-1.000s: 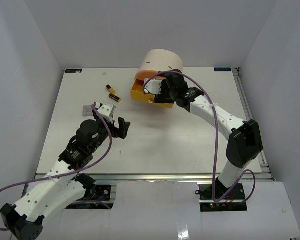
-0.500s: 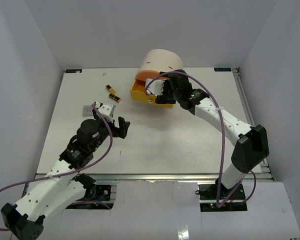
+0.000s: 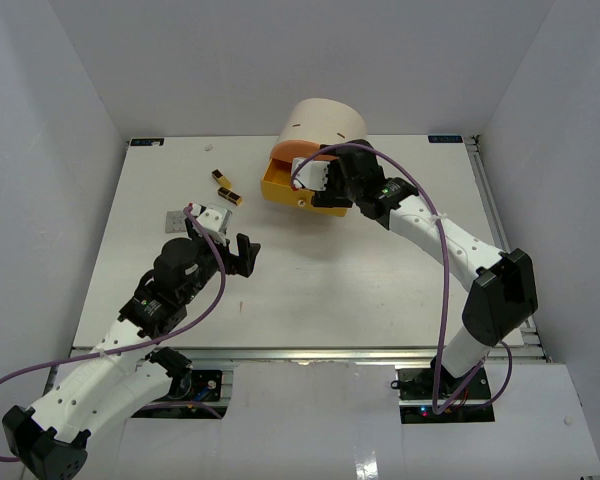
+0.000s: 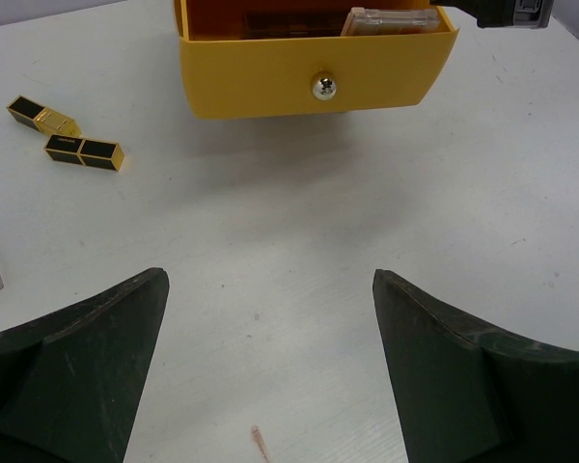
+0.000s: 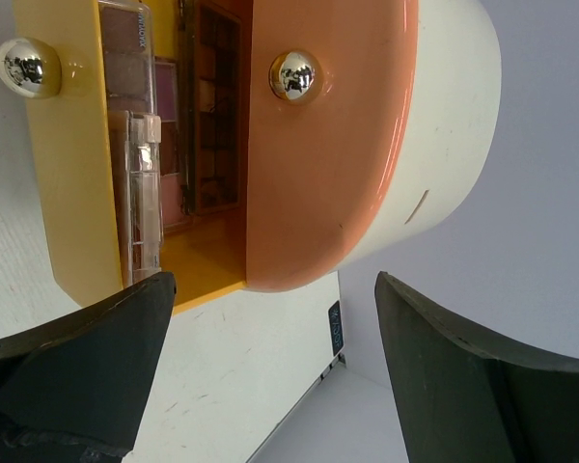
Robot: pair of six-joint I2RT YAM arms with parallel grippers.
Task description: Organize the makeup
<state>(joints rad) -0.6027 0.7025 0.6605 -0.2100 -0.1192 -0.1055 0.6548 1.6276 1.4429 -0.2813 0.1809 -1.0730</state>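
Eyeshadow palettes (image 5: 135, 87) sit in the yellow drawer (image 5: 72, 174) just ahead of the right gripper (image 5: 273, 282), jaws wide and empty; back straight out, clearing the drawer front.

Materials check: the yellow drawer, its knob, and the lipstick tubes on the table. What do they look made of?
Yellow drawer: likely plastic, smooth with a soft, even semi-gloss sheen.
Knob: chrome-look with mirror reflections; metal or plated plastic, can't tell which.
Lipstick tubes: black panels with shiny gold trim, probably plastic with a metallic finish.
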